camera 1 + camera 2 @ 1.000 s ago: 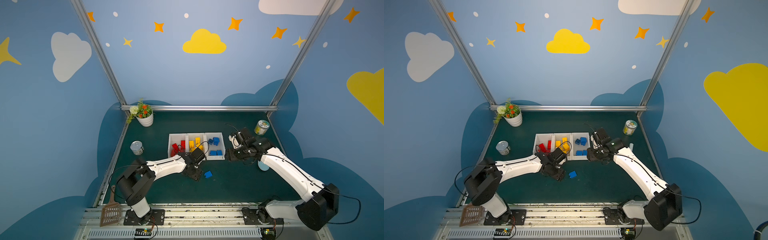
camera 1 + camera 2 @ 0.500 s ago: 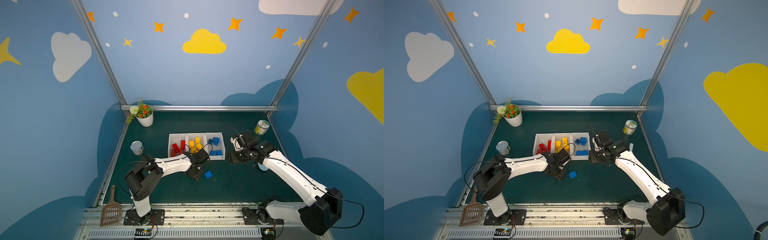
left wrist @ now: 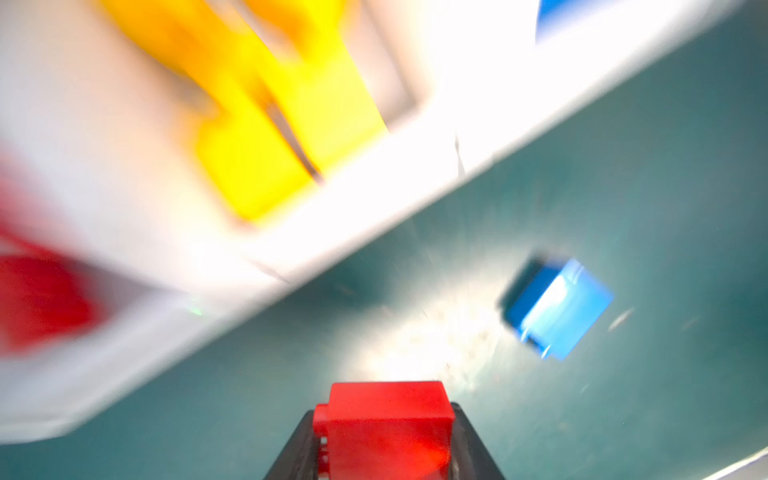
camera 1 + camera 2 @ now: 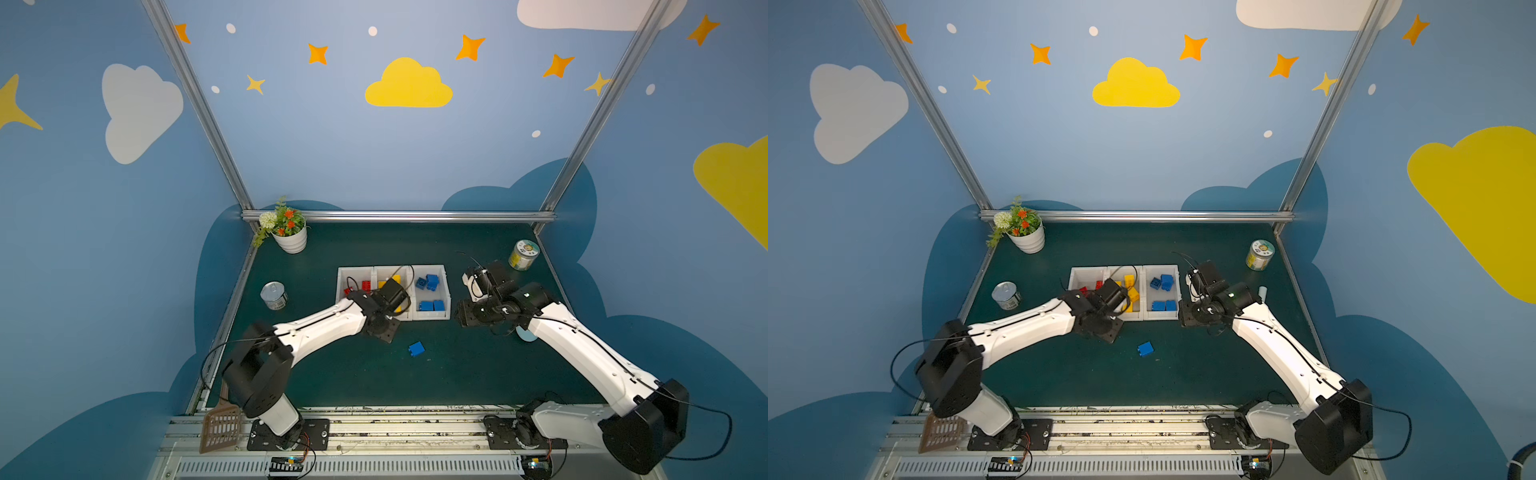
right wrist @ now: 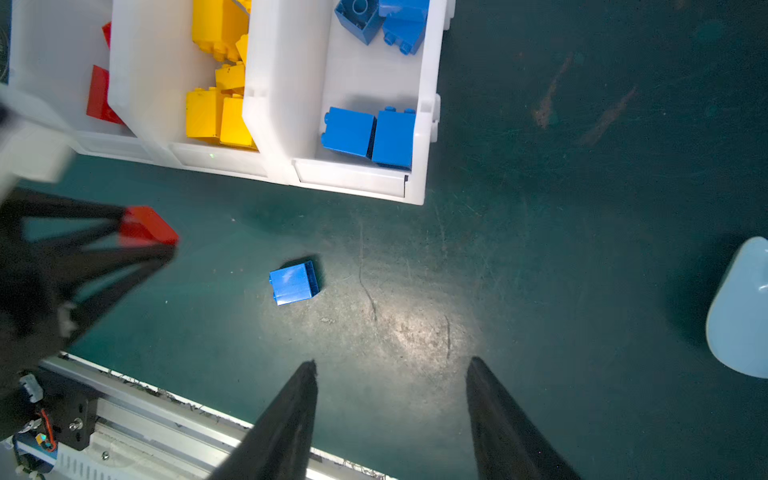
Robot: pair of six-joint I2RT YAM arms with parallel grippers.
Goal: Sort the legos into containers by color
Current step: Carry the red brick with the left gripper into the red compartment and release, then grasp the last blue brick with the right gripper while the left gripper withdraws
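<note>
Right wrist view: left fingers (image 5: 145, 254) clamp a red lego (image 5: 147, 226); right fingers (image 5: 291, 415) spread apart, empty; blue lego (image 5: 294, 286) lies on table (image 5: 540, 249).

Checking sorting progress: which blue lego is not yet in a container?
The lone blue lego lying on the green mat in front of the blue container; the other four blue legos sit inside it.

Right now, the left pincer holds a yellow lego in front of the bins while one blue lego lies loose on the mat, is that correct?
Not quite: the left pincer holds a red lego, not yellow; the left wrist view shows it. It is in front of the bins, and one blue lego lies loose on the mat.
</note>
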